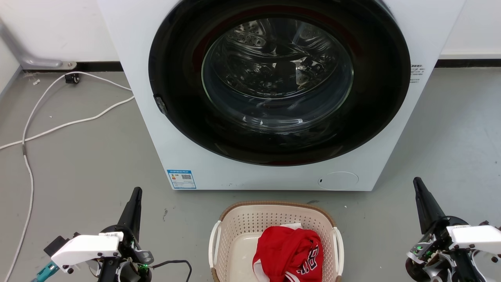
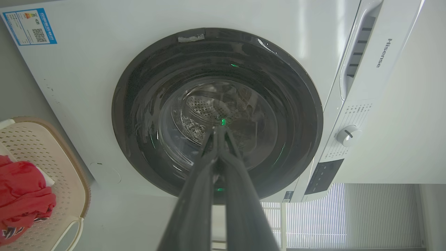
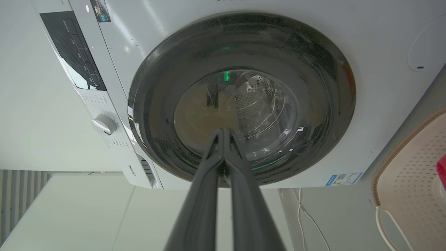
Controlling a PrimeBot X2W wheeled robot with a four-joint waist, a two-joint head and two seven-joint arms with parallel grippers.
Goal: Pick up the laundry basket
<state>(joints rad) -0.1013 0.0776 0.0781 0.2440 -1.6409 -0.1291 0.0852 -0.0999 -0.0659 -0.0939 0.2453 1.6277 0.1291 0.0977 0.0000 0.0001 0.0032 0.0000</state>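
The laundry basket (image 1: 238, 227), cream with perforated walls, a brown rim and white side handles, stands on the floor in front of the washer, at the bottom middle of the head view. Red clothing (image 1: 289, 252) lies inside it. My left gripper (image 1: 136, 192) is shut and empty, well to the basket's left. My right gripper (image 1: 417, 182) is shut and empty too, well to its right. In the left wrist view the basket (image 2: 45, 153) sits at the left edge and the shut gripper (image 2: 218, 129) points at the washer door. In the right wrist view the basket (image 3: 407, 181) sits at the right edge beyond the shut gripper (image 3: 223, 131).
A white front-loading washer (image 1: 195, 156) with a closed dark round door (image 1: 276, 82) stands just behind the basket. White cables (image 1: 58, 125) trail over the grey floor at the left. Bare floor lies on both sides of the basket.
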